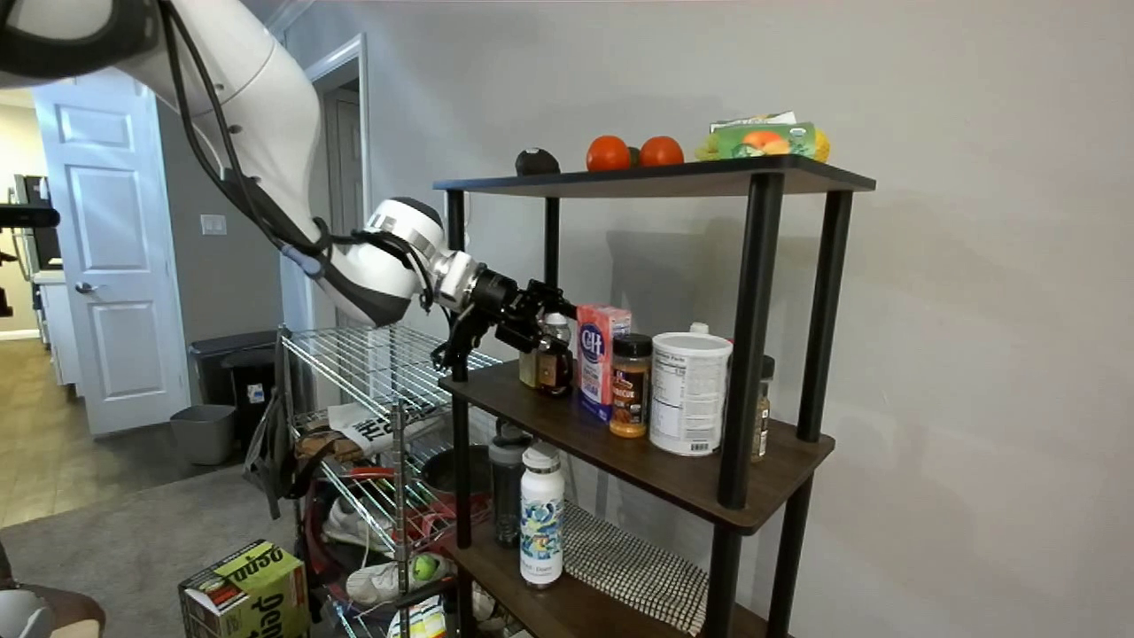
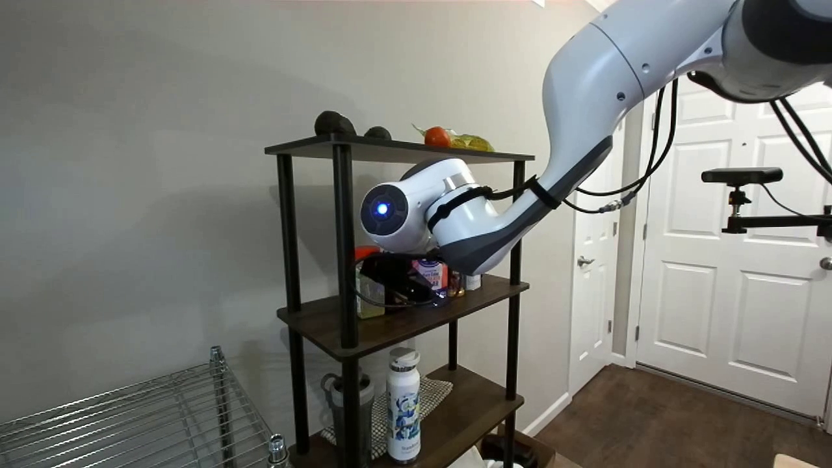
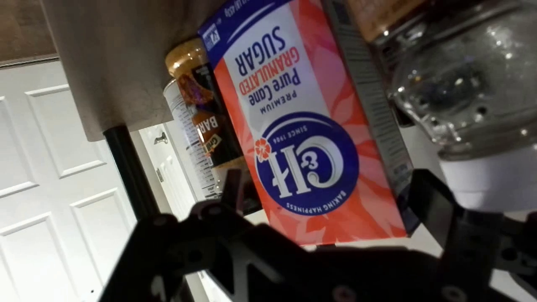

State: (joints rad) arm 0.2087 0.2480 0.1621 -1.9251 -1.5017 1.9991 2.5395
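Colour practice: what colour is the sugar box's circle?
The circle is blue, clearest in the wrist view.

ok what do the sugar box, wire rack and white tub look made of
Sugar box: probably printed cardboard, fairly matte; flat faces, crisp edges.
Wire rack: likely chromed metal; bright highlights along thin rods.
White tub: plastic or coated card, hard to tell; smooth printed wall.

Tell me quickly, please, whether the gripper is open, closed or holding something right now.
Gripper: open, holding nothing; in the wrist view the sugar box shows between its spread jaws.
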